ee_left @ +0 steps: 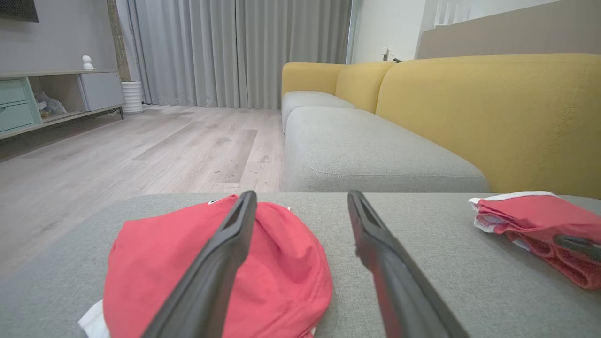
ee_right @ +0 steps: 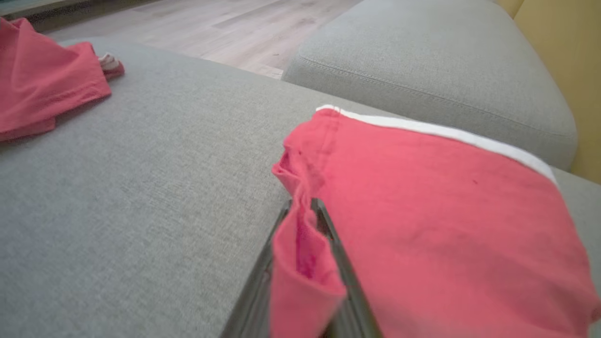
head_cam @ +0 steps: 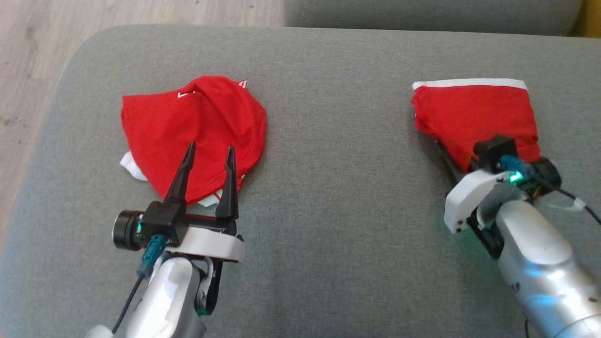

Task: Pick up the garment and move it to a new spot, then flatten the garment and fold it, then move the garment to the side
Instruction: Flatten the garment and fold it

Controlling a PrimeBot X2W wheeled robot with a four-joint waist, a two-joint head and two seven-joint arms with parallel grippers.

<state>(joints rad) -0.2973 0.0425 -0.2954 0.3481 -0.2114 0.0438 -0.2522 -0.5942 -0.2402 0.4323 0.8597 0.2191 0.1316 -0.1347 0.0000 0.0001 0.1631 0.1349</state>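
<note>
On the wide grey cushion [head_cam: 338,197], two red garments are lying well apart. The folded red garment [head_cam: 474,115] is resting toward the robot's right, its white band [head_cam: 469,83] running along the far edge. The right gripper [ee_right: 303,206] is reaching in from the near side, and its two fingers [ee_right: 345,277] are pinching together on a raised fold at the garment's near left corner. In the head view, this gripper's fingertips are lying hidden under the cloth. The rest of the garment is lying flat on the cushion. The crumpled red garment [head_cam: 197,126] is sitting toward the robot's left, rounded in outline, with white fabric [head_cam: 131,166] showing at its near edge. Small white markings [head_cam: 182,95] are showing near its far edge; they are too small to read, and no brand or label is legible on either garment. The left gripper [head_cam: 211,148] is hanging above the near part of this crumpled garment with its fingers [ee_left: 211,272] standing wide apart and gripping nothing. Beyond the cushion, a second grey cushion [ee_left: 366,150] is sitting against a yellow backrest [ee_left: 493,117]. A pale wood floor [ee_left: 141,155], grey curtains [ee_left: 235,47] and a low sideboard [ee_left: 47,94] are appearing in the left wrist view.
</note>
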